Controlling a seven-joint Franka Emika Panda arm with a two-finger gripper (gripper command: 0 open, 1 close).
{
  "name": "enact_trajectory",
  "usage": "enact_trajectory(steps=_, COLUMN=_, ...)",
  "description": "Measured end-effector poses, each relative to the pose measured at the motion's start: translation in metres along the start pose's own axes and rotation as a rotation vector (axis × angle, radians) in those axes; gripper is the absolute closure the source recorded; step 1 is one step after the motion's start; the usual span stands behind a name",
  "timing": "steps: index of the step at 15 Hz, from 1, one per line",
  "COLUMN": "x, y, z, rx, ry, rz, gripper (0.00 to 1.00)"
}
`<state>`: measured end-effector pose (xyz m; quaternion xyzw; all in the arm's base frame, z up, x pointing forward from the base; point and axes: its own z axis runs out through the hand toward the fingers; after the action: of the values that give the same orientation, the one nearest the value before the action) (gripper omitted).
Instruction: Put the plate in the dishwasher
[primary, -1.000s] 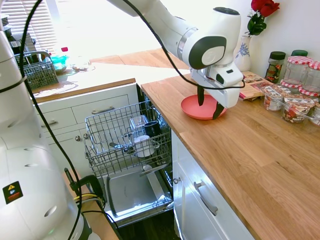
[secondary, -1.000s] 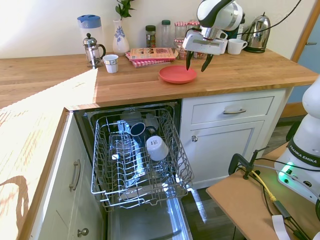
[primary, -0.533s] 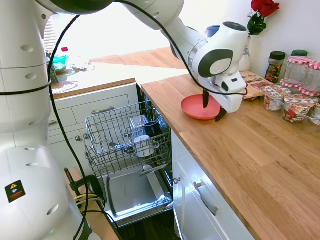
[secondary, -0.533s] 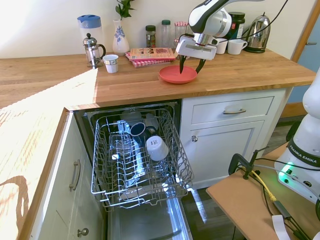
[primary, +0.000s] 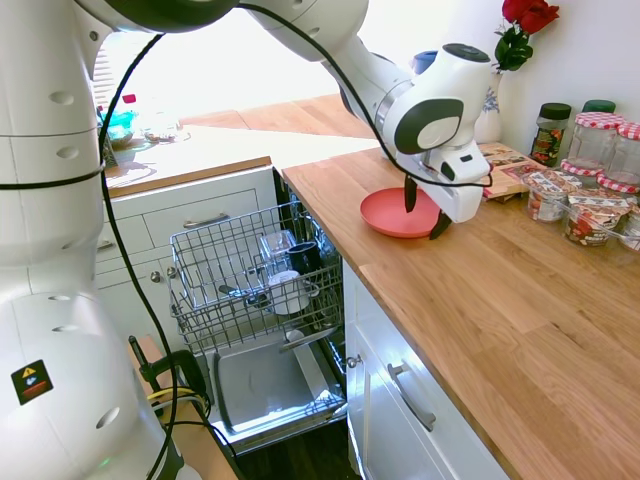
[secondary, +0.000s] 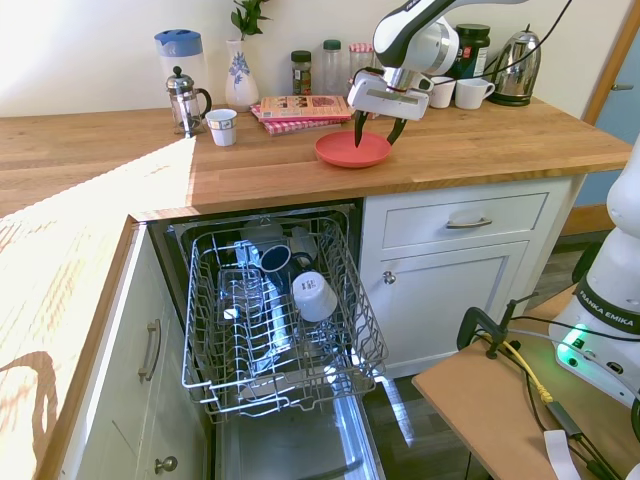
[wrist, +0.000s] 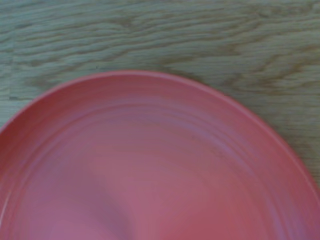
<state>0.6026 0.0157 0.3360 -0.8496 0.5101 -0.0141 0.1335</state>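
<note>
Gripper (secondary: 375, 133) spread astride the plate (secondary: 345, 151) — near counter edge (secondary: 400, 185), dishwasher (secondary: 270, 330) open.

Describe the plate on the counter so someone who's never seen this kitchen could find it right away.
Start at the wooden countertop above the open dishwasher. The plate lies flat there, right under the robot's open hand. It is the only coral-red round dish, plain and empty, unlike the nearby jars and white cups.
</note>
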Motion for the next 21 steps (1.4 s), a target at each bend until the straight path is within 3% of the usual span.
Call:
enact_trajectory(steps=13, x=-0.001, y=0.001, z=0.008, rx=0.011, ry=-0.024, rz=0.017, gripper=1.00)
enact_trajectory(steps=21, x=-0.013, y=-0.005, z=0.010, rx=0.077, ry=-0.052, rz=-0.020, gripper=1.00)
